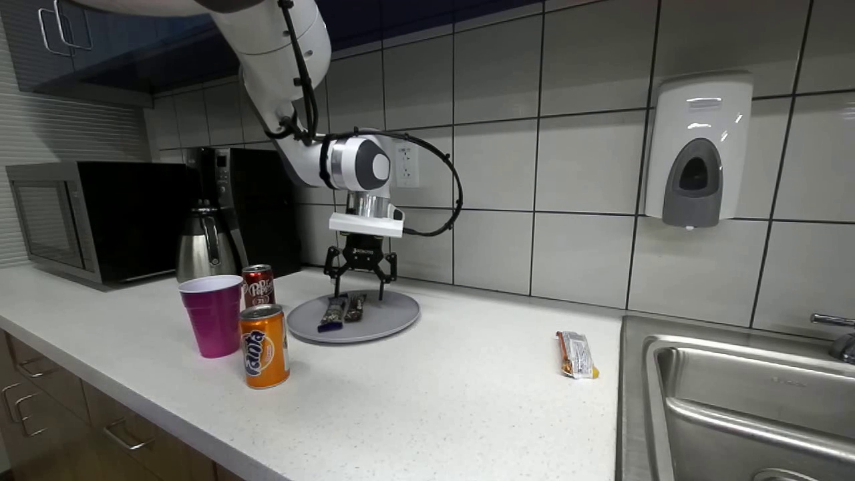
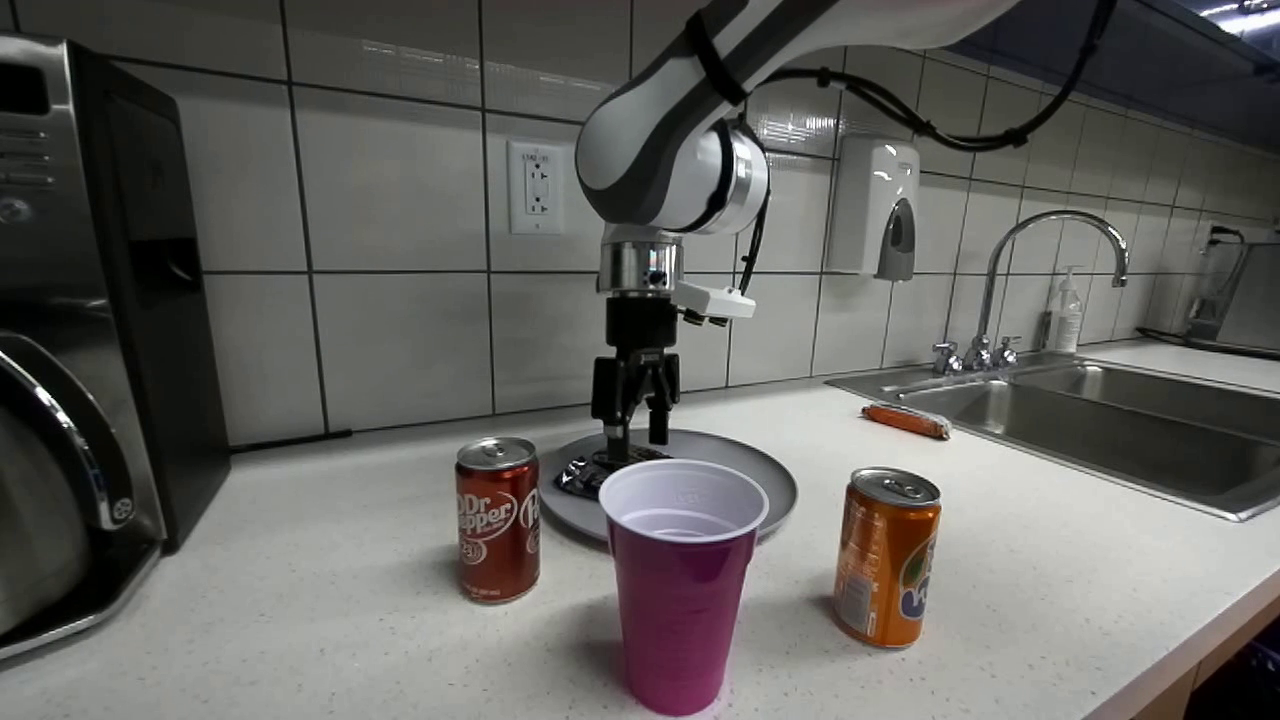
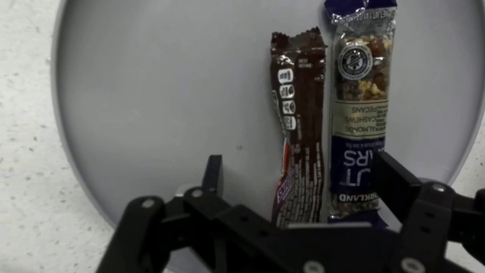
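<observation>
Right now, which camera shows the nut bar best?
The wrist view: the nut bar is big there, with readable upside-down words. In an exterior view, its blue end looks tiny; in an exterior view, I can't tell the wrappers apart.

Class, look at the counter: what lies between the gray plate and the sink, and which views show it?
A wrapped bar lies between the gray plate and the sink, closer to the sink, as both exterior views show.
</observation>
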Tool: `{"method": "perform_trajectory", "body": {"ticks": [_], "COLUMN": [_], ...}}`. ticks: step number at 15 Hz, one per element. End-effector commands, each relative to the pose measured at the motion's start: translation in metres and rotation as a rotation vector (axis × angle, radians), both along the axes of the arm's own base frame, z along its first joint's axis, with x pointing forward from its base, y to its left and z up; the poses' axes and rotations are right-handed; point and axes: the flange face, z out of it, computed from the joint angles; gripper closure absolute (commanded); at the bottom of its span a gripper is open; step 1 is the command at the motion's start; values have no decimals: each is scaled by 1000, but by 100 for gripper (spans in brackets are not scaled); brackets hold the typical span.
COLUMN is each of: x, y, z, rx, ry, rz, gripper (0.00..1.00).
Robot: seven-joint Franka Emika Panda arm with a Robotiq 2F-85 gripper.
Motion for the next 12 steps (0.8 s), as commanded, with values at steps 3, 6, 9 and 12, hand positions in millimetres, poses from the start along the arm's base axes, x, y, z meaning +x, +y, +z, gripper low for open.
{"method": "perform_trajectory", "body": {"ticks": [3,6,9,12], "x": [3,3,3,2], "y": [-17,-30,-48,-69], "z": [27,37,48,57], "rx": [12,13,6,-8], "ry": [-26,-40,-54,-58], "rz": [-27,-39,-53,-67], "gripper": [0,0,0,0]}}
